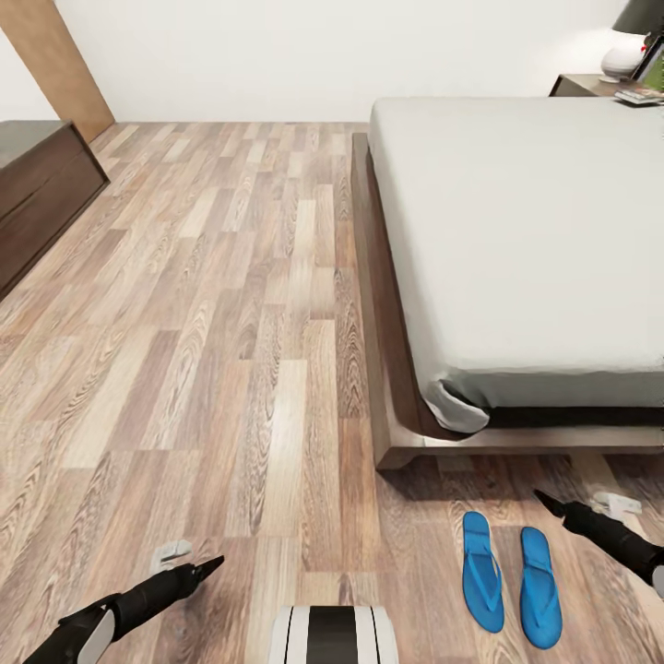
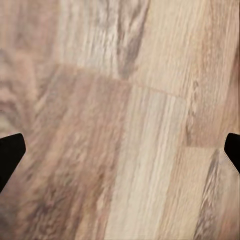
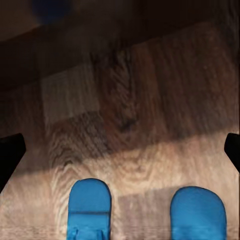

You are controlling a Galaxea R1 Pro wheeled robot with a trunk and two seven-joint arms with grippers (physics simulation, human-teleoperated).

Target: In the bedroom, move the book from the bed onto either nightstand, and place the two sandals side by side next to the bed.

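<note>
Two blue sandals (image 1: 482, 570) (image 1: 540, 585) lie side by side on the wood floor, just off the foot corner of the bed (image 1: 516, 240). Their ends also appear in the right wrist view (image 3: 89, 207) (image 3: 198, 212). My right gripper (image 1: 551, 503) (image 3: 120, 150) hovers open just above and to the right of them, holding nothing. Over bare floor at the lower left, my left gripper (image 1: 210, 563) (image 2: 120, 150) is open and empty. The mattress is bare. A thin flat item (image 1: 636, 95) lies on the nightstand (image 1: 590, 86); I cannot tell whether it is the book.
A long low dark cabinet (image 1: 37, 194) runs along the left side, with a wooden panel (image 1: 55, 55) behind it. A lamp (image 1: 623, 57) stands on the nightstand. Wide plank floor lies between cabinet and bed. My base (image 1: 334, 634) is at the bottom edge.
</note>
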